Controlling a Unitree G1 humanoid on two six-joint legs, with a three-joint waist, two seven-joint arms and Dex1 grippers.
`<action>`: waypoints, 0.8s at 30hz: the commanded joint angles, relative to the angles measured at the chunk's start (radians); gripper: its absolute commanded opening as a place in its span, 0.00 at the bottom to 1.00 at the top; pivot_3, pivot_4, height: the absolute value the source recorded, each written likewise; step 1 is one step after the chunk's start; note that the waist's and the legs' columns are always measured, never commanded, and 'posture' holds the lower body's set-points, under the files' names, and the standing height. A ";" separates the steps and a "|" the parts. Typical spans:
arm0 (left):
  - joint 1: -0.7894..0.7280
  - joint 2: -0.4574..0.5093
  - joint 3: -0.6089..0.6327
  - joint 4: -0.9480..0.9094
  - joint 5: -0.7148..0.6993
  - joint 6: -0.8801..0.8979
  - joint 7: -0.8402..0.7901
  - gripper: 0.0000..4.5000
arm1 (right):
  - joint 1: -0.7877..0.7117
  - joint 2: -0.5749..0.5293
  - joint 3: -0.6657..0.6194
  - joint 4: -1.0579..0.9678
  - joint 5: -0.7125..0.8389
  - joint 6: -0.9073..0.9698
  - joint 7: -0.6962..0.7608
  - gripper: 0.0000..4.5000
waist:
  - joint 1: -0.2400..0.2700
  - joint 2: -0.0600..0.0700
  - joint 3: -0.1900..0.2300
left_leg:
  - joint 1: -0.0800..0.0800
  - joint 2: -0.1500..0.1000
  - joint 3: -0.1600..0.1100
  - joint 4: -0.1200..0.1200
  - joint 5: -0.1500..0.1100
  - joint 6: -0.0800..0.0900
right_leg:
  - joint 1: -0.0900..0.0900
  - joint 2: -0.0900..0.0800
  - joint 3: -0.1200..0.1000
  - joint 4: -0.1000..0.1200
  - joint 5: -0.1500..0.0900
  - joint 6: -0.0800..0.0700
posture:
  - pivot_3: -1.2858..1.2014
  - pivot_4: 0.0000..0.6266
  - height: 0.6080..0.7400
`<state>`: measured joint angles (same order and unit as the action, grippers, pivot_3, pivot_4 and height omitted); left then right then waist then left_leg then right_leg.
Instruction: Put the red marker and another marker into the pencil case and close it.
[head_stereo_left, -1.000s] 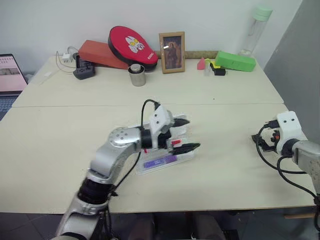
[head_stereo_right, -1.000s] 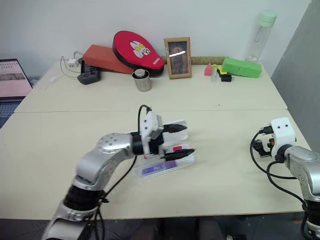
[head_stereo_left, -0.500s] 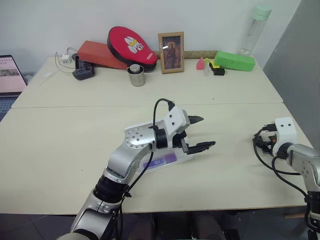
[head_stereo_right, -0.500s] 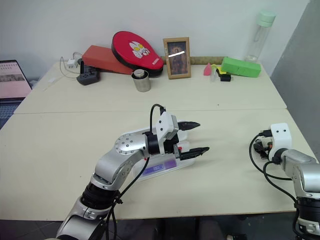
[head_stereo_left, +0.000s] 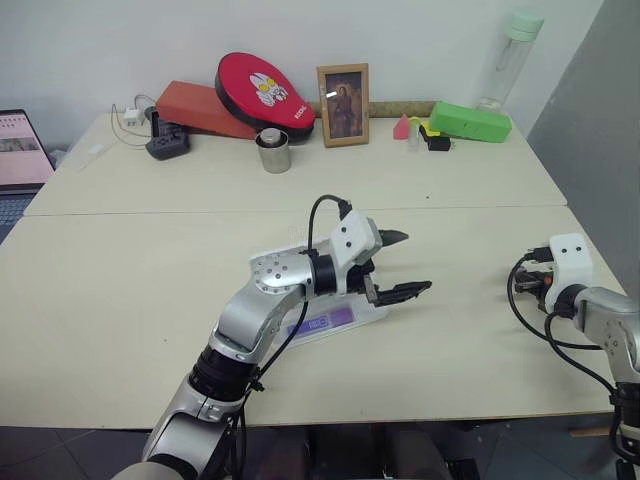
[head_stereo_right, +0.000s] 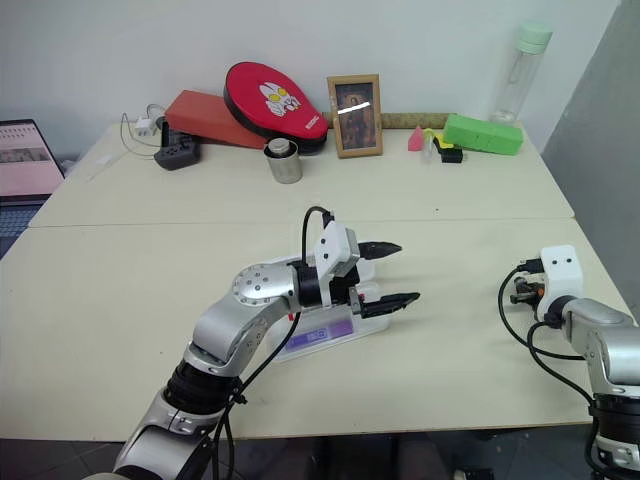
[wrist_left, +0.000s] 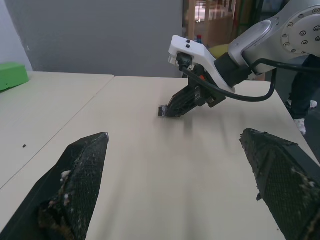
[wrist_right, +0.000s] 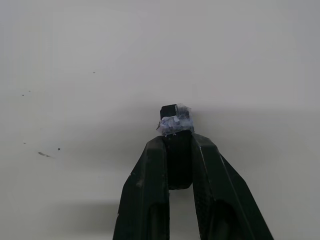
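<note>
We see a matt, smooth cream surface (head_stereo_left: 120, 280), a glossy clear-white plastic pencil case (head_stereo_left: 375, 313), a shiny metal cup (head_stereo_left: 273, 151), and rough-textured black fingers (wrist_left: 82, 175) on the left hand (head_stereo_left: 400, 266).

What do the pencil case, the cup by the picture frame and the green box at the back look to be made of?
The pencil case: glossy white-to-clear plastic, judging by its pale see-through edge. The cup: probably brushed metal, grey with a dull sheen. The green box: likely matte moulded plastic, with uniform bright colour and rounded edges; fabric cannot be ruled out.
</note>
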<state>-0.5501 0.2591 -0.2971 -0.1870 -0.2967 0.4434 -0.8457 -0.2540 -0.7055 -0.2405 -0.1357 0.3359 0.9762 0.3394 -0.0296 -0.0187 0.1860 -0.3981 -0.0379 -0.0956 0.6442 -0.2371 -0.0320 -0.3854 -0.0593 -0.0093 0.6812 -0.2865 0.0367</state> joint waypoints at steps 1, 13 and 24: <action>-0.016 -0.002 0.013 -0.021 -0.017 -0.025 -0.011 1.00 | -0.023 -0.034 -0.009 -0.113 0.036 -0.074 0.098 0.06 | 0.000 0.000 0.000 | 0.000 0.000 0.000 0.000 0.000 0.000 | 0.000 0.000 0.000 0.000 0.000 0.000 | 0.52 0.24 1.00; 0.233 0.326 0.225 -0.252 -0.146 0.102 -0.098 1.00 | -0.229 -0.113 0.403 -0.167 0.044 -0.414 0.711 0.06 | -0.007 0.000 0.000 | 0.002 0.007 -0.002 0.000 0.000 0.000 | 0.000 0.005 0.000 -0.001 0.001 -0.001 | 0.52 0.24 1.00; 0.422 0.466 0.415 -0.381 -0.275 0.139 -0.111 1.00 | -0.396 0.002 0.638 0.078 -0.122 -0.562 0.873 0.06 | 0.009 0.000 0.001 | -0.001 0.007 -0.001 0.000 0.000 0.000 | -0.001 0.003 0.000 -0.002 0.001 -0.002 | 0.52 0.24 1.00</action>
<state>-0.1572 0.7037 0.0639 -0.5103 -0.5380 0.5910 -0.9536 -0.6151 -0.7243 0.3774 -0.0647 0.2395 0.4471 1.1791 -0.0210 -0.0191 0.1869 -0.3992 -0.0312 -0.0974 0.6441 -0.2374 -0.0320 -0.3868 -0.0565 -0.0097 0.6788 -0.2858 0.0350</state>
